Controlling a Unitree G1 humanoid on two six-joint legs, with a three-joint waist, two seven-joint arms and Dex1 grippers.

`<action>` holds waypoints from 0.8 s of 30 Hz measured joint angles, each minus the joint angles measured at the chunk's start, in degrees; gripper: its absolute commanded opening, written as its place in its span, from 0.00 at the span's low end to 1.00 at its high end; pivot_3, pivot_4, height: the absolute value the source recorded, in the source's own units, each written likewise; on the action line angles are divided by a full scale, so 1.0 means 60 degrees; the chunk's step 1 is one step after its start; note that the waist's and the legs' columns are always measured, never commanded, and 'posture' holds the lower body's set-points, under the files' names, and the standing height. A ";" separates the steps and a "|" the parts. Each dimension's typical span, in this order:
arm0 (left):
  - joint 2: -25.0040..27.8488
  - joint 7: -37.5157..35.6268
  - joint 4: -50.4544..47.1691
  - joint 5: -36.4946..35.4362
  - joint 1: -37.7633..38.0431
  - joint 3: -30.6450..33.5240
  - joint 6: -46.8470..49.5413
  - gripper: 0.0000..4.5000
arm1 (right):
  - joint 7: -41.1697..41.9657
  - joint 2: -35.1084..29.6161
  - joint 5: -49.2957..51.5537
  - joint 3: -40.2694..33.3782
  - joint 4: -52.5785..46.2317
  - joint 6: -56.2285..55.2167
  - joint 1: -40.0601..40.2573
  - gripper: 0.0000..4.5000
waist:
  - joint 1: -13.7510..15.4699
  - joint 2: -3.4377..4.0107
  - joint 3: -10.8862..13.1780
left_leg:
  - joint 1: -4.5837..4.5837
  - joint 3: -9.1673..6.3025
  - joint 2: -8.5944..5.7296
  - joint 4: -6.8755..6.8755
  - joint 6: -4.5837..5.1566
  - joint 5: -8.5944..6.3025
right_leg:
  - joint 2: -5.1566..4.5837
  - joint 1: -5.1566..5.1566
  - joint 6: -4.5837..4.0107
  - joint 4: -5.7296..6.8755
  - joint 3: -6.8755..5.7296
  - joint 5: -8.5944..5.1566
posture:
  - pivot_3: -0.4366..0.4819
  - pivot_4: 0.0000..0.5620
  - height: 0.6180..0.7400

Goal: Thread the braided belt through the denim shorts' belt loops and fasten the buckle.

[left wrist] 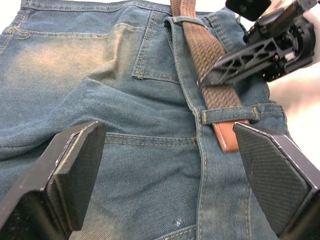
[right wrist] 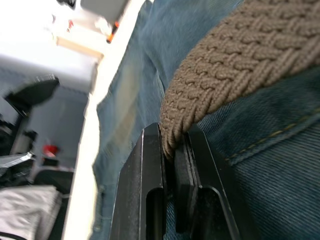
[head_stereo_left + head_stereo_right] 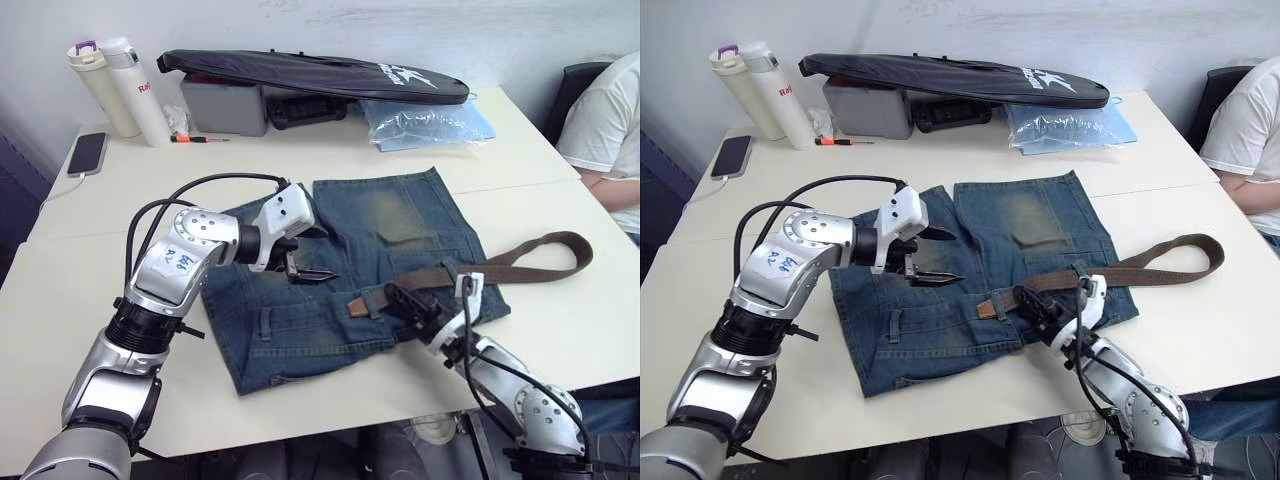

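Braided belt (image 3: 520, 255) lies across the waistband of the denim shorts (image 3: 350, 290), which are spread flat on the white desk (image 3: 560, 330). Its dark leather tip (image 1: 226, 137) has passed under one of the belt loops (image 1: 227, 114) and pokes out just beyond it; the rest of the strap trails off the shorts toward the robot's right and curls back on the desk. The buckle cannot be made out in any view.

Progress, as a judgement: early. Two loops are threaded, one near the middle of the waistband and one further toward the robot's right; another loop (image 3: 264, 322) further toward the robot's left is bare, and fastening is not yet possible.

Right pincer (image 3: 408, 301) is closed on the belt just behind the threaded middle loop, its fingers (image 2: 150, 190) pinching the woven strap edge-on. Left pincer (image 3: 300, 262) hovers over the shorts beside the leather tip, its jaws spread wide and holding nothing.

Containers: a clear blue plastic bag (image 3: 430, 122) lies at the far side of the desk, its contents not discernible; a long black bag (image 3: 310, 72) rests on a grey case (image 3: 225, 105); two bottles (image 3: 120, 85) stand at the far left.
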 measured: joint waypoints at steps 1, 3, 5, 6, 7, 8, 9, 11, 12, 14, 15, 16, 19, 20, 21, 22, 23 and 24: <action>-0.0002 0.0001 0.0000 0.0000 0.0000 -0.0001 0.0000 1.00 | -0.0115 0.0043 -0.0192 0.0187 -0.0068 0.0112 -0.0148 0.01 | -0.0009 0.0001 0.0000 | 0.0000 0.0000 0.0000 0.0000 -0.0001 0.0001 | 0.0000 -0.0010 0.0000 0.0006 0.0002 0.0000 | 0.48 0.27 1.00; -0.0014 0.0002 0.0001 0.0004 -0.0001 -0.0004 -0.0001 1.00 | -0.0184 0.0082 -0.0427 0.0480 -0.0150 0.0260 -0.0305 0.01 | -0.0010 0.0001 -0.0001 | -0.0001 -0.0003 0.0000 0.0000 -0.0002 0.0003 | 0.0003 -0.0036 -0.0002 0.0021 0.0002 -0.0001 | 0.48 0.27 1.00; -0.0046 0.0002 0.0002 0.0008 -0.0001 -0.0033 -0.0005 1.00 | -0.0220 0.0086 -0.0548 0.0639 -0.0201 0.0363 -0.0384 0.01 | 0.0010 0.0001 -0.0001 | -0.0004 -0.0002 0.0000 -0.0001 -0.0008 0.0007 | 0.0002 -0.0040 -0.0002 0.0049 0.0003 -0.0001 | 0.48 0.27 1.00; -0.0056 0.0001 0.0006 0.0011 -0.0001 -0.0041 -0.0017 1.00 | -0.0243 0.0086 -0.0563 0.0628 -0.0229 0.0388 -0.0370 0.09 | 0.0027 0.0001 -0.0001 | -0.0004 -0.0002 0.0000 0.0000 -0.0007 0.0007 | 0.0002 -0.0040 -0.0002 0.0055 0.0003 -0.0001 | 0.48 0.27 1.00; -0.0057 0.0000 0.0010 0.0016 -0.0001 -0.0042 -0.0035 1.00 | -0.0277 0.0086 -0.0547 0.0592 -0.0239 0.0400 -0.0348 0.19 | 0.0040 0.0001 0.0000 | -0.0004 -0.0001 -0.0001 0.0000 -0.0008 0.0007 | 0.0001 -0.0039 -0.0002 0.0053 0.0003 -0.0001 | 0.48 0.27 1.00; -0.0071 -0.0001 0.0013 0.0019 -0.0002 -0.0042 -0.0066 1.00 | -0.0338 0.0079 -0.0466 0.0498 -0.0248 0.0474 -0.0290 0.22 | 0.0054 0.0000 -0.0001 | -0.0005 -0.0001 -0.0001 0.0001 -0.0007 0.0007 | 0.0000 -0.0038 -0.0002 0.0051 0.0003 -0.0001 | 0.48 0.27 1.00; -0.0075 -0.0001 0.0014 0.0019 -0.0002 -0.0042 -0.0080 1.00 | -0.0355 0.0071 -0.0408 0.0436 -0.0259 0.0518 -0.0233 0.33 | 0.0064 0.0000 -0.0001 | -0.0006 -0.0001 -0.0002 0.0001 -0.0007 0.0007 | -0.0001 -0.0037 -0.0002 0.0051 0.0003 -0.0001 | 0.48 0.27 1.00; -0.0087 -0.0003 0.0031 0.0023 -0.0005 -0.0047 -0.0097 1.00 | -0.0446 0.0063 -0.0138 0.0278 -0.0338 0.0540 -0.0091 0.50 | 0.0073 0.0000 -0.0001 | -0.0007 -0.0001 -0.0004 0.0002 -0.0007 0.0006 | -0.0003 -0.0037 -0.0002 0.0047 0.0003 -0.0001 | 0.48 0.27 1.00; -0.0098 -0.0004 0.0040 0.0030 -0.0007 -0.0048 -0.0119 1.00 | -0.0619 0.0057 0.0152 0.0039 -0.0486 0.0575 0.0018 0.57 | 0.0077 0.0000 0.0000 | -0.0008 -0.0001 -0.0007 0.0003 -0.0007 0.0006 | -0.0006 -0.0036 -0.0002 0.0025 0.0003 -0.0001 | 0.48 0.27 1.00; -0.0117 -0.0005 0.0063 0.0043 -0.0009 -0.0052 -0.0179 1.00 | -0.0970 0.0052 0.0813 -0.0346 -0.0543 0.0538 0.0149 0.57 | 0.0118 -0.0001 0.0000 | -0.0009 -0.0009 -0.0016 0.0005 -0.0007 0.0007 | -0.0012 -0.0030 -0.0002 0.0011 0.0002 -0.0001 | 0.48 0.27 1.00; -0.0117 -0.0006 0.0065 0.0045 -0.0009 -0.0053 -0.0185 1.00 | -0.1107 0.0053 0.1021 -0.0464 -0.0542 0.0511 0.0201 0.57 | 0.0128 -0.0001 0.0000 | -0.0011 -0.0009 -0.0019 0.0006 -0.0008 0.0007 | -0.0015 -0.0029 -0.0001 0.0009 0.0003 -0.0001 | 0.48 0.27 1.00; -0.0126 -0.0009 0.0069 0.0049 -0.0012 -0.0055 -0.0192 1.00 | -0.1385 0.0050 0.1477 -0.0743 -0.0547 0.0434 0.0352 0.57 | 0.0151 0.0000 0.0000 | -0.0016 -0.0011 -0.0026 0.0006 -0.0007 0.0007 | -0.0022 -0.0030 -0.0001 0.0005 0.0003 0.0000 | 0.48 0.27 1.00; -0.0133 -0.0014 0.0081 0.0063 -0.0015 -0.0056 -0.0216 1.00 | -0.1981 -0.0112 0.2288 -0.1334 -0.0627 0.0130 0.0523 0.57 | 0.0152 0.0003 0.0002 | -0.0022 -0.0007 -0.0035 0.0006 -0.0008 0.0007 | -0.0032 -0.0030 0.0003 -0.0002 0.0005 0.0002 | 0.48 0.27 1.00; -0.0134 -0.0016 0.0083 0.0066 -0.0017 -0.0056 -0.0231 1.00 | -0.2122 -0.0177 0.2502 -0.1508 -0.0681 0.0043 0.0550 0.57 | 0.0152 0.0004 0.0003 | -0.0023 -0.0005 -0.0036 0.0006 -0.0008 0.0007 | -0.0032 -0.0030 0.0004 -0.0006 0.0005 0.0003 | 0.48 0.27 1.00; -0.0135 -0.0017 0.0089 0.0071 -0.0021 -0.0056 -0.0256 1.00 | -0.2257 -0.0232 0.2703 -0.1653 -0.0749 -0.0077 0.0562 0.57 | 0.0150 0.0002 0.0004 | -0.0023 -0.0006 -0.0035 0.0005 -0.0008 0.0006 | -0.0031 -0.0030 0.0004 -0.0008 0.0005 0.0003 | 0.48 0.27 1.00; -0.0145 -0.0020 0.0096 0.0077 -0.0030 -0.0058 -0.0283 1.00 | -0.2400 -0.0307 0.3004 -0.1824 -0.0837 -0.0200 0.0561 0.57 | 0.0145 0.0002 0.0004 | -0.0023 -0.0007 -0.0035 0.0001 -0.0007 0.0007 | -0.0028 -0.0030 0.0005 -0.0009 0.0005 0.0003 | 0.48 0.27 1.00; -0.0150 -0.0023 0.0096 0.0085 -0.0049 -0.0058 -0.0299 1.00 | -0.2455 -0.0368 0.3145 -0.1854 -0.0834 -0.0292 0.0562 0.57 | 0.0139 0.0002 0.0004 | -0.0022 -0.0007 -0.0033 -0.0001 -0.0007 0.0007 | -0.0025 -0.0031 0.0005 -0.0009 0.0004 0.0003 | 0.48 0.27 1.00; -0.0154 -0.0024 0.0096 0.0091 -0.0056 -0.0058 -0.0307 1.00 | -0.2478 -0.0369 0.3185 -0.1860 -0.0833 -0.0328 0.0562 0.57 | 0.0138 0.0002 0.0004 | -0.0022 -0.0008 -0.0031 -0.0002 -0.0007 0.0007 | -0.0023 -0.0032 0.0005 -0.0008 0.0004 0.0003 | 0.48 0.27 1.00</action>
